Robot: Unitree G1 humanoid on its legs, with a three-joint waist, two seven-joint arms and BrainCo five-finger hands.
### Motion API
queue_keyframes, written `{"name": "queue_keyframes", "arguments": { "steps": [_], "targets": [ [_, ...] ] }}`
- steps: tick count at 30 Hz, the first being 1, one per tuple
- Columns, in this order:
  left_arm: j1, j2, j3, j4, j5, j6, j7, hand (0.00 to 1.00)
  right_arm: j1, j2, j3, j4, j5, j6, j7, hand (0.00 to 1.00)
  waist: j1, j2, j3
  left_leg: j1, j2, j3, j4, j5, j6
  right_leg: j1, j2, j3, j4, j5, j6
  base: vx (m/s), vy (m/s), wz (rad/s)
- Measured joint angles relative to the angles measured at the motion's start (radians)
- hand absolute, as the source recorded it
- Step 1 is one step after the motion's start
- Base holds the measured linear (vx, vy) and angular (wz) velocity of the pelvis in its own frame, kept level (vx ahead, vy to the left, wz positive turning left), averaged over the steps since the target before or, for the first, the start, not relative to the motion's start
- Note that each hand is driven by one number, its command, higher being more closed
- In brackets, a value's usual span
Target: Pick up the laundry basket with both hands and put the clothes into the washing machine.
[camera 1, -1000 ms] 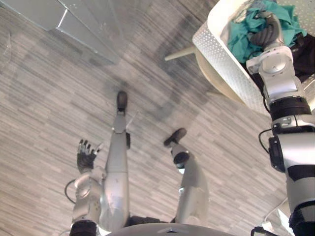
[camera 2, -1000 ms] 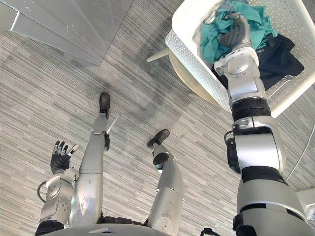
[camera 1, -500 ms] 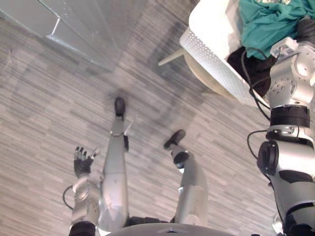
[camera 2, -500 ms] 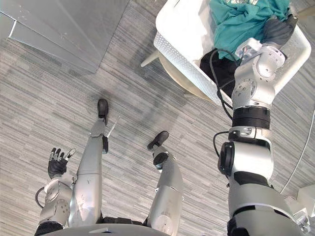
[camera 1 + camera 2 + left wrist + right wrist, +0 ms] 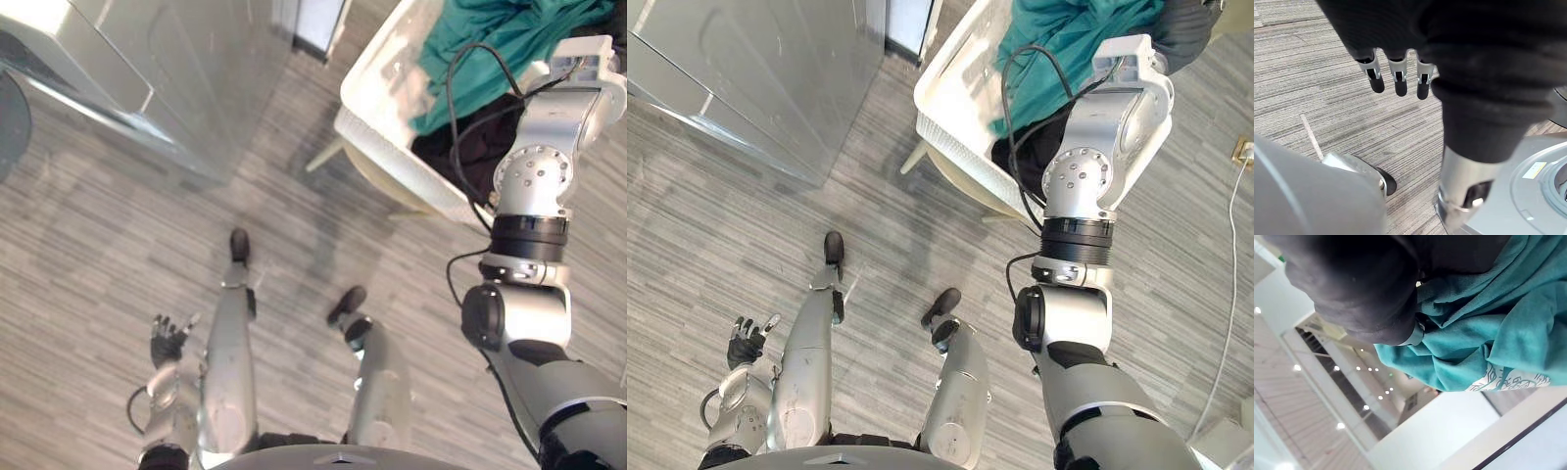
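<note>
Teal cloth [image 5: 505,34] hangs soft and light from our right hand over a dark garment [image 5: 478,147] in the white laundry basket [image 5: 387,78], which sits on a pale stool [image 5: 384,188] to our right. Our right hand [image 5: 1183,27] is in among the teal folds; it has them in its grip. Our left hand [image 5: 168,338] hangs low at our side, spread and empty. We judge the perforated basket stiff but light, best taken by opposite rims, since loose clothes would slide if it tips.

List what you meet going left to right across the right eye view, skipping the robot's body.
washing machine → left hand → laundry basket, its left wall → teal clothes → right hand
</note>
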Motion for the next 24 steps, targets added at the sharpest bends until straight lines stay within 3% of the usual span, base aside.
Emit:
{"name": "queue_keyframes", "arguments": {
  "steps": [5, 9, 16, 20, 24],
  "targets": [
    [0.0, 0.008, -0.027, 0.041, 0.0, 0.028, -0.006, 0.0, 0.003, 0.056, -0.002, -0.068, 0.04, -0.063, -0.002, 1.0, -0.002, 0.02, -0.019, 0.106, -0.01, 0.016, -0.002, -0.02, -0.003, 0.093, -0.016, 0.004, 0.004, -0.021, 0.013, 0.08, -0.056, 0.04],
    [0.002, 0.002, -0.067, 0.047, 0.001, 0.036, -0.019, 0.0, 0.003, 0.077, -0.009, -0.11, 0.049, -0.088, -0.014, 1.0, -0.011, 0.044, -0.06, 0.176, -0.024, 0.027, -0.005, -0.032, 0.003, 0.161, -0.032, 0.005, -0.001, -0.033, 0.024, 0.1, -0.069, 0.04],
    [0.04, -0.015, -0.153, 0.019, 0.024, 0.054, -0.049, 0.0, 0.012, 0.134, -0.009, -0.13, 0.048, -0.107, -0.018, 1.0, -0.031, 0.051, -0.156, 0.292, -0.036, 0.053, -0.042, -0.051, -0.003, 0.27, -0.036, 0.005, -0.054, -0.035, 0.041, 0.1, -0.048, -0.03],
    [0.05, -0.015, -0.221, -0.077, 0.04, 0.064, -0.06, 0.0, 0.013, 0.143, 0.005, -0.125, 0.048, -0.106, -0.018, 1.0, -0.04, 0.054, -0.177, 0.362, -0.038, 0.064, -0.064, -0.055, -0.006, 0.338, -0.029, 0.004, -0.091, -0.03, 0.05, 0.09, -0.033, -0.06],
    [0.017, -0.003, -0.29, -0.145, 0.058, 0.065, -0.059, 0.0, 0.012, 0.183, 0.031, -0.003, 0.047, -0.104, -0.017, 1.0, -0.053, 0.056, -0.244, 0.441, -0.039, 0.092, -0.119, -0.05, -0.012, 0.39, -0.012, 0.024, -0.152, -0.011, 0.056, 0.09, -0.035, -0.21]
  ]
}}
